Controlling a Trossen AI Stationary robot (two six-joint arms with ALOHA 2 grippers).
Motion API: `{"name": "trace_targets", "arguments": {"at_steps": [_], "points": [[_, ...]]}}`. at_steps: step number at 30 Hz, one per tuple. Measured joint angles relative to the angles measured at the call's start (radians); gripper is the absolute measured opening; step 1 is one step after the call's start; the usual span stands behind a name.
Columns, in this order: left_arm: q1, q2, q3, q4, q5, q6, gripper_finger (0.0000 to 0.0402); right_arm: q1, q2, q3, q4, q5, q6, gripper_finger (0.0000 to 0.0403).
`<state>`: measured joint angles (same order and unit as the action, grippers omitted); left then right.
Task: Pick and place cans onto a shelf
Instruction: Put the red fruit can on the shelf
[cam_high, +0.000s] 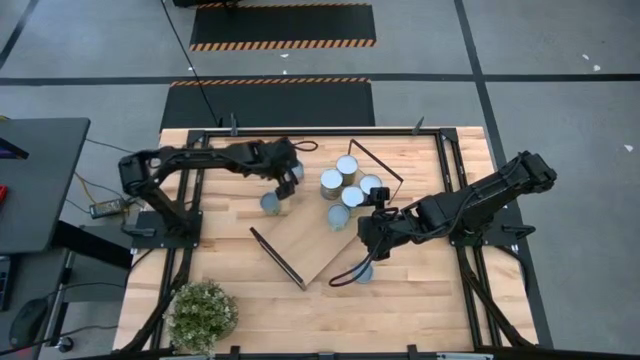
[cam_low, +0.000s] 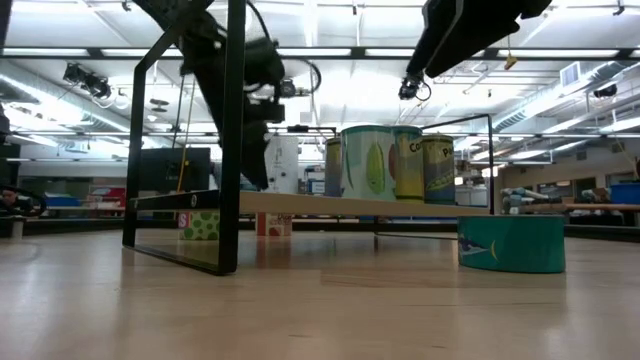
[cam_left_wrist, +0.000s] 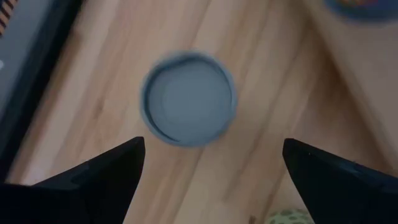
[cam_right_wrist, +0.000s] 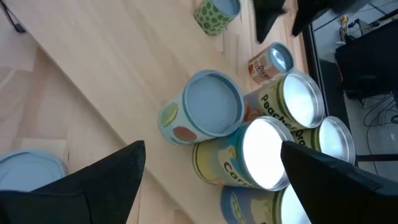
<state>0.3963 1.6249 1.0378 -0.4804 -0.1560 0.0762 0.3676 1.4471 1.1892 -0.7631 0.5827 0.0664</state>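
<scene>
**Figure: Left arm poised over a loose can; 5 cans already on the shelf**

The left gripper (cam_high: 283, 189) hangs directly above a can on the tabletop (cam_high: 270, 203), just off the shelf (cam_high: 300, 238) on its left-arm side; its fingers are spread wide with the can (cam_left_wrist: 188, 98) between and below them, nothing pinched. The right gripper (cam_high: 372, 232) hovers over the shelf beside the can cluster (cam_high: 345, 188), fingers (cam_right_wrist: 93, 180) likewise spread and empty. 5 cans stand grouped on the shelf's far half, touching or nearly so. A teal can (cam_low: 511, 243) rests on the table (cam_high: 250, 310) near the shelf's right-arm side, partly beneath the right arm in the high view.

Risks, as judged: the round can may slip or tip if the fingers close off-centre. Setting it near the packed cluster could knock neighbours over. The 2 arms work close together above the shelf and could collide.

Legible writing: one yellow label (cam_right_wrist: 273, 111) begins "Peache"; another (cam_right_wrist: 214, 171) begins "C"; the rest is unreadable.
</scene>
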Motion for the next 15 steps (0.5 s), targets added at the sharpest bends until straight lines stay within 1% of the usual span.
{"name": "trace_targets", "arguments": {"at_steps": [4, 9, 15], "points": [[0.006, 0.058, 0.000, 0.014, -0.009, -0.013, 0.0386, 0.000, 0.000, 0.000, 0.007, 0.000, -0.006, 0.0381], [0.007, 0.093, 0.000, 0.031, -0.081, -0.018, 0.0386, 0.000, 0.000, 0.000, 0.012, 0.000, -0.014, 0.0382], [0.017, 0.127, 0.000, 0.099, -0.069, -0.022, 0.0386, 0.000, 0.000, 0.000, 0.021, 0.000, -0.017, 0.0382]]}}
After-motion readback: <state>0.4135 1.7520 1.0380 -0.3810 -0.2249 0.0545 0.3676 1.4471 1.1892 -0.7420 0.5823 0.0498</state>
